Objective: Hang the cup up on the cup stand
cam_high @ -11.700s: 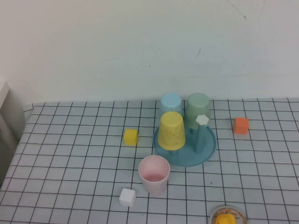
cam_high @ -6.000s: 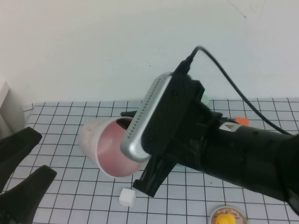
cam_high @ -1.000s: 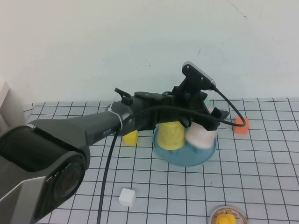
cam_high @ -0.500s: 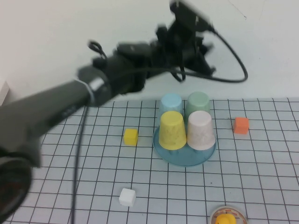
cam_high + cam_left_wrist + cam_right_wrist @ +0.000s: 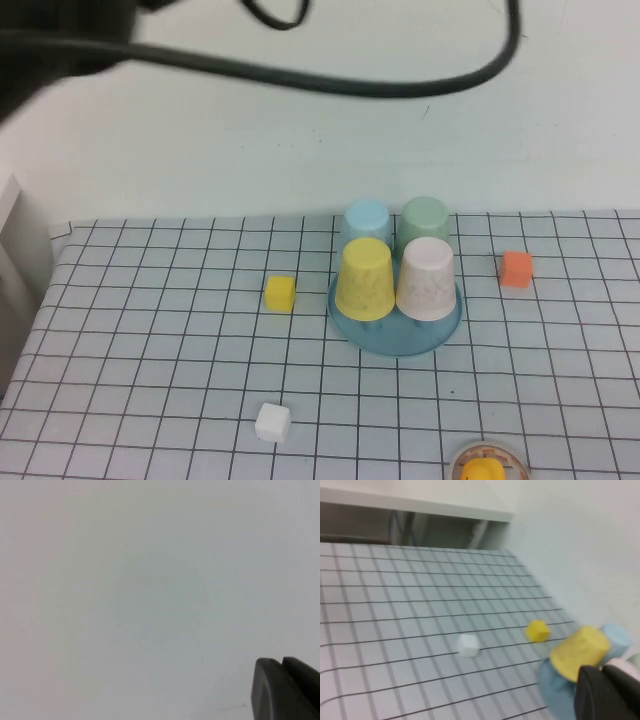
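A raised camera looks down across the checked table (image 5: 150,380) toward the wall. The right wrist camera views that table low, sharing the yellow block (image 5: 280,292). The left wrist camera faces blank wall.

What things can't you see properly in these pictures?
- Left gripper: left wrist view, cut off by the corner, facing blank wall; whether it is open is unclear.
- Right gripper: right wrist view, only a dark corner shows.
- Pegs of the cup stand: high view, hidden under the upside-down cup and yellow cup.
- Round yellow thing: cut off by the bottom edge.
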You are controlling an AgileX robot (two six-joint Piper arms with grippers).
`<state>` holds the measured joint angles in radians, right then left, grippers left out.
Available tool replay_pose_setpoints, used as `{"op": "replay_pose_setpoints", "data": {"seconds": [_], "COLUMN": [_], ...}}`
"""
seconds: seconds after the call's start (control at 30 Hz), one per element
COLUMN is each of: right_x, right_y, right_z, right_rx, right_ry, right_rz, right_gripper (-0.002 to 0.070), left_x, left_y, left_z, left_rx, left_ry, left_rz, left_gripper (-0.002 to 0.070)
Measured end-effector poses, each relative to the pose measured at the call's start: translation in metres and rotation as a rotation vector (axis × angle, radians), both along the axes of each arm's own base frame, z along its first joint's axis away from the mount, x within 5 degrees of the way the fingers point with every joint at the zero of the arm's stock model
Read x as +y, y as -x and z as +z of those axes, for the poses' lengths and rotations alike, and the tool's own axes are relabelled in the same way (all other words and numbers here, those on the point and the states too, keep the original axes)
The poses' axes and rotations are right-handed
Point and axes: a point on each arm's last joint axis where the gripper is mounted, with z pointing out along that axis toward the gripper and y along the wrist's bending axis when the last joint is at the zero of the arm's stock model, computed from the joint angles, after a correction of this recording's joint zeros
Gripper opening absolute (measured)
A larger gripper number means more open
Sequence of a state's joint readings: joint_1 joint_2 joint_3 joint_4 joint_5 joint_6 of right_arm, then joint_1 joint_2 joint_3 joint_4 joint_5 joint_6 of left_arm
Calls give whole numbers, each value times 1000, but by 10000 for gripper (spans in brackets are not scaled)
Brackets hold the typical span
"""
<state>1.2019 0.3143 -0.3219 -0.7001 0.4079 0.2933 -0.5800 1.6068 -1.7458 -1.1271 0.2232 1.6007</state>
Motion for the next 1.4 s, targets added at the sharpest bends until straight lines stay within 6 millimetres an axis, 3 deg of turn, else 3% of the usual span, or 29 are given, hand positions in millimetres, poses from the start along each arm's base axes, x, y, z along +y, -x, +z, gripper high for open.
{"op": "replay_pose_setpoints", "data": {"seconds": [0.17, 0.33, 0.5, 0.9, 1.07, 1.1, 1.23, 1.4], "right_x": [2, 2, 2, 2, 2, 2, 2, 2], "right_y": [1, 1, 1, 1, 1, 1, 1, 1], "right_z": [-15, -15, -19, -19, -19, -19, -19, -19], "right_rx": [64, 74, 80, 82, 82, 82, 82, 82], "right_ry": [-13, -23, -10, -10, -10, -10, -10, -10], "right_rz": [-4, -6, -8, -10, -10, -10, -10, -10], "right_gripper": [0, 0, 0, 0, 0, 0, 0, 0], "left_x": [27, 54, 80, 126, 139, 144, 152, 161], "left_y": [40, 69, 95, 157, 174, 181, 193, 199], "left_z": [4, -13, -36, -136, -190, -210, -235, -252], "left_rx": [42, 181, 325, 483, 502, 522, 549, 560], "left_ry": [-120, -242, -185, -22, -2, -16, -36, -35], "left_rz": [-5, 60, 158, 228, 250, 256, 263, 300], "left_gripper": [0, 0, 0, 0, 0, 0, 0, 0]}}
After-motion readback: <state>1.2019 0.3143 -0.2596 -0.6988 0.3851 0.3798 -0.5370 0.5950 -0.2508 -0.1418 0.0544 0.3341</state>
